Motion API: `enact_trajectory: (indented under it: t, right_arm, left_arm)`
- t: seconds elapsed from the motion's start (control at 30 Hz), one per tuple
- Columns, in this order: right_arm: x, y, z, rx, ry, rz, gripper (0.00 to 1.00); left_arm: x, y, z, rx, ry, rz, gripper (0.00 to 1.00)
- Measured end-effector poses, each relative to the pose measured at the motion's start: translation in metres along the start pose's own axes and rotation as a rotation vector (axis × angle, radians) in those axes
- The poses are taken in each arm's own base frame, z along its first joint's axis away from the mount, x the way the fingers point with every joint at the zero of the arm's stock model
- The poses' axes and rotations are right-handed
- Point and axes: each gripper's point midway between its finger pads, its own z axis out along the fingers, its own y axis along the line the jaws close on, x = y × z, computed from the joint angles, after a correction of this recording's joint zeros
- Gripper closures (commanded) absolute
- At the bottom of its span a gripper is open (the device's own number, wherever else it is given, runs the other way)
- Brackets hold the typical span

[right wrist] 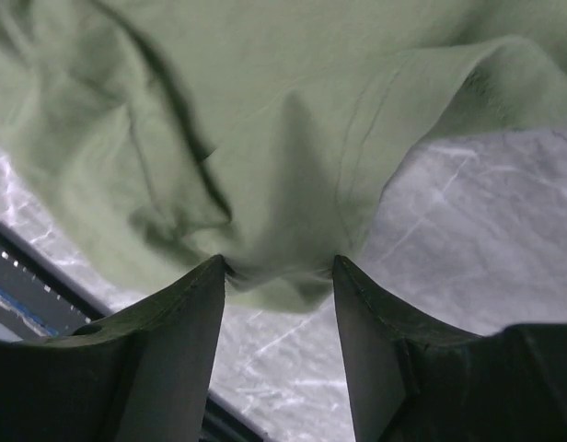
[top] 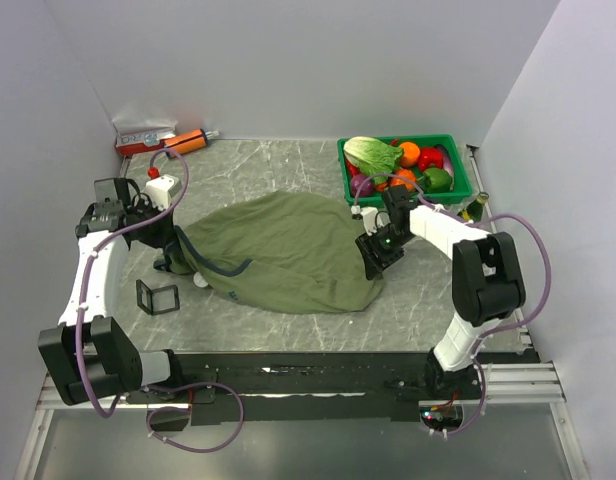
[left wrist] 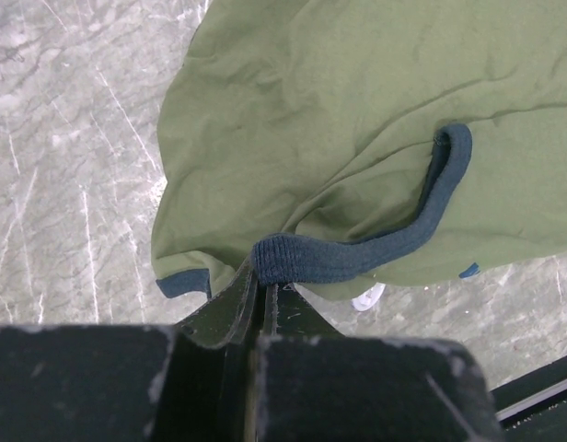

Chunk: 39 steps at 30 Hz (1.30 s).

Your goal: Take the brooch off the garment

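The olive-green garment [top: 288, 250] lies crumpled on the marble table. My left gripper [top: 174, 262] is shut on its navy collar [left wrist: 357, 253], with the jaws pressed together at the collar's end [left wrist: 263, 287]. A small whitish thing [left wrist: 368, 296] peeks out from under the shirt's edge beside the collar, and also shows in the top view [top: 200, 281]. I cannot tell if it is the brooch. My right gripper [top: 378, 255] is at the shirt's right edge. Its jaws stand partly apart with a bunched fold of green cloth [right wrist: 279, 267] between them, not yet gripped. The chest print is hidden.
A green basket [top: 458, 185] of vegetables stands at the back right, with a dark bottle [top: 475, 205] beside it. A small black frame [top: 158, 297] stands near the left arm. An orange tool [top: 191, 141] and a red-white box [top: 143, 137] are at the back left.
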Motion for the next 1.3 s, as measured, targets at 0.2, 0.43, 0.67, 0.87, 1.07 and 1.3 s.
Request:
enact_trajectory:
  t: [0.2,0.43,0.67,0.87,1.07,1.3]
  right_arm:
    - [-0.007,-0.009,0.014,0.0,-0.023,0.025,0.49]
    - [-0.013,-0.011,0.014,0.003,-0.045,0.025,0.47]
    - [-0.011,-0.026,0.007,0.0,-0.074,0.1,0.44]
    - [-0.014,-0.029,-0.002,-0.082,-0.139,0.157,0.45]
    - [-0.013,-0.03,-0.001,-0.082,-0.133,0.16,0.47]
    - [0.002,-0.044,0.014,-0.043,-0.059,0.172,0.52]
  left_arm:
    - [0.0,-0.001,0.002,0.008,0.006,-0.016,0.99]
    - [0.001,-0.002,0.003,0.014,0.008,-0.036,0.99]
    - [0.001,-0.003,0.004,0.022,0.009,-0.048,0.99]
    - [0.002,-0.003,0.005,0.025,0.012,-0.057,0.99]
    - [0.007,-0.003,0.012,0.04,0.033,-0.074,0.99]
    - [0.005,-0.003,0.012,0.04,0.03,-0.073,0.99]
